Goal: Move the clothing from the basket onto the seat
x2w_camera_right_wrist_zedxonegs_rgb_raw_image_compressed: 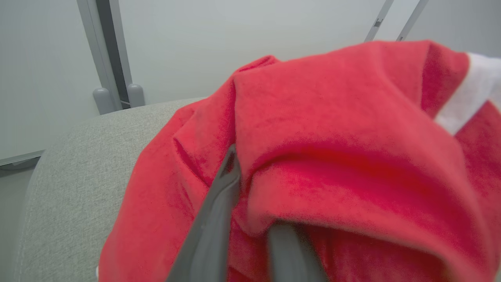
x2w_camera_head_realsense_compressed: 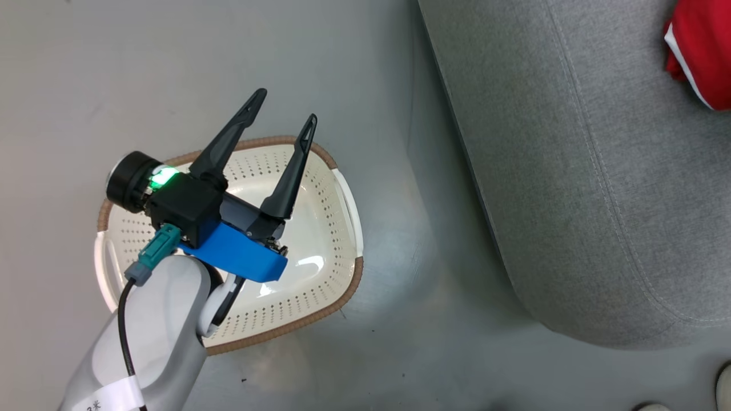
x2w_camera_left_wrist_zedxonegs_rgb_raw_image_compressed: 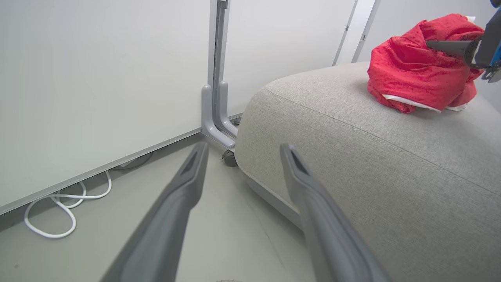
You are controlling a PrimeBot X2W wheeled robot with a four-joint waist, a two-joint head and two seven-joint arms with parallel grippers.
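The basket (x2w_camera_head_realsense_compressed: 328, 251) sits empty on the floor (x2w_camera_head_realsense_compressed: 400, 342) beneath the left gripper (x2w_camera_head_realsense_compressed: 285, 104), whose fingers are spread wide. The red clothing (x2w_camera_left_wrist_zedxonegs_rgb_raw_image_compressed: 419, 70) lies heaped on the grey seat (x2w_camera_left_wrist_zedxonegs_rgb_raw_image_compressed: 372, 164), so the job looks all but finished. The right gripper (x2w_camera_right_wrist_zedxonegs_rgb_raw_image_compressed: 250, 192) is buried in the heap with a fold draped over its narrowly parted fingers; whether it pinches cloth cannot be told.

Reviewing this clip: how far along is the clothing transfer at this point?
Done: what shows of the basket inside is bare, and the clothing lies bunched on the seat. In hand: the right tool has its fingers in the red folds; whether it is gripping is unclear. The left tool hangs open over the basket, holding nothing. Left: probably just drawing the right tool clear of the fabric.
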